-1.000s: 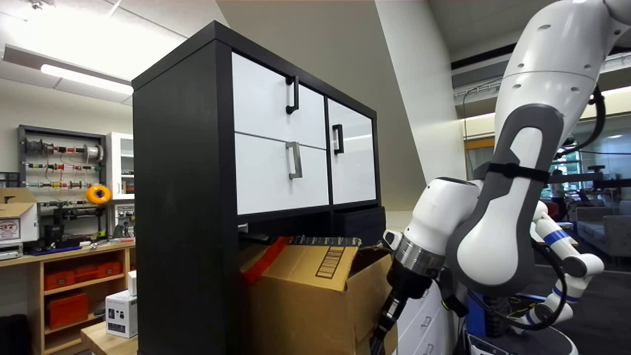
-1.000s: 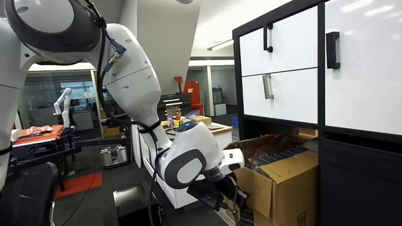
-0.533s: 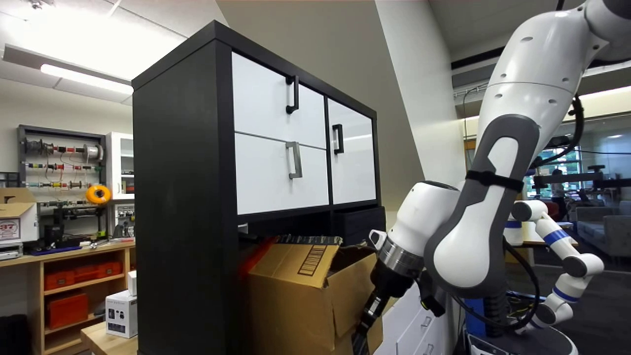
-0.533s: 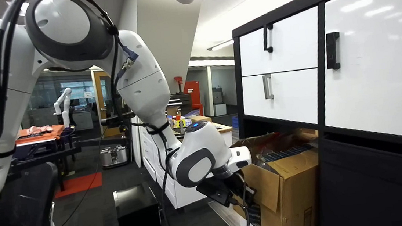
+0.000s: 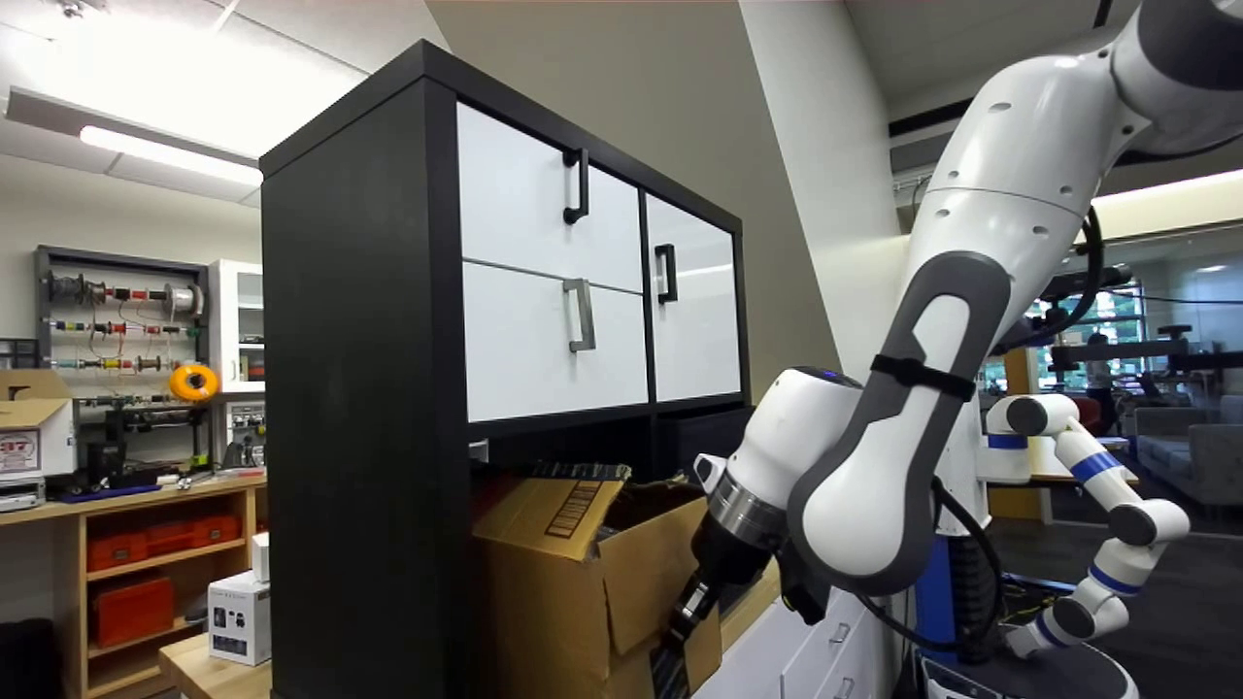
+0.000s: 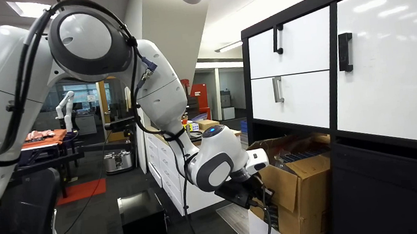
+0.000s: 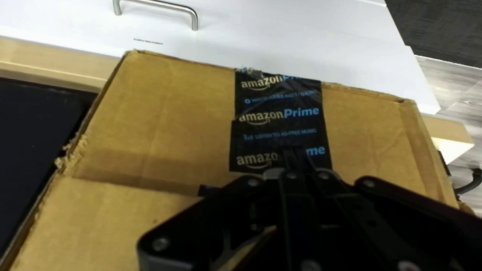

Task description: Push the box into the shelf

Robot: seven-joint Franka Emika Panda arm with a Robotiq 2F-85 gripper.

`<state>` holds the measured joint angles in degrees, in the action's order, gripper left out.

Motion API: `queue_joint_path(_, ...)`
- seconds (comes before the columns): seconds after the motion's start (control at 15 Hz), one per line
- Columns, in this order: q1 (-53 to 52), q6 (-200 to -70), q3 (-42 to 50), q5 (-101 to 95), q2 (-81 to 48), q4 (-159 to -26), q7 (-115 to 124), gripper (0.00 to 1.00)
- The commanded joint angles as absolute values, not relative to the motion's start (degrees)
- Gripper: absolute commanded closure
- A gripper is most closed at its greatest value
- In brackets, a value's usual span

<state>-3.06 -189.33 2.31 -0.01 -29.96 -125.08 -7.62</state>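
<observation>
The box [image 5: 554, 612] is a brown cardboard carton with loose top flaps. It sits partly inside the open lower compartment of the shelf [image 5: 354, 388], a black cabinet with white fronts. In an exterior view the box [image 6: 312, 198] still sticks out in front of the shelf [image 6: 294, 97]. My gripper [image 5: 670, 660] points down at the box's outer face; it also shows in an exterior view [image 6: 267, 195]. In the wrist view the gripper [image 7: 295, 156] has its fingers together with nothing between them, over the dark tape strip [image 7: 278, 109] on the box [image 7: 180, 113]. Fingertip contact looks likely but is partly hidden.
A white drawer unit [image 5: 806, 641] stands beside the box, also in an exterior view [image 6: 167, 170]. A black drawer front [image 6: 391, 191] borders the compartment. A black box [image 6: 142, 219] is on the floor. A small white box [image 5: 240, 618] stands beyond the cabinet's side.
The box has slid deeper into the shelf's compartment, leftward in one exterior view and rightward in another. My gripper and arm have moved along with it, fingers at its outer face.
</observation>
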Motion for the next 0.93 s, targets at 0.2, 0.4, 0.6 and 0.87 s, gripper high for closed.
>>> queue_joint_path(0.2, -3.4, -189.4, 2.6, -1.2, -36.3, -114.1, -6.2, 0.99)
queue_joint_path(0.4, -4.0, -189.4, 3.0, -1.2, -38.1, -111.4, -6.2, 0.99)
queue_joint_path(0.6, -3.2, -187.9, 2.2, -1.5, -36.2, -113.0, -6.4, 0.74)
queue_joint_path(0.87, -2.4, -186.2, 1.3, -2.3, -31.5, -118.5, -6.8, 0.55)
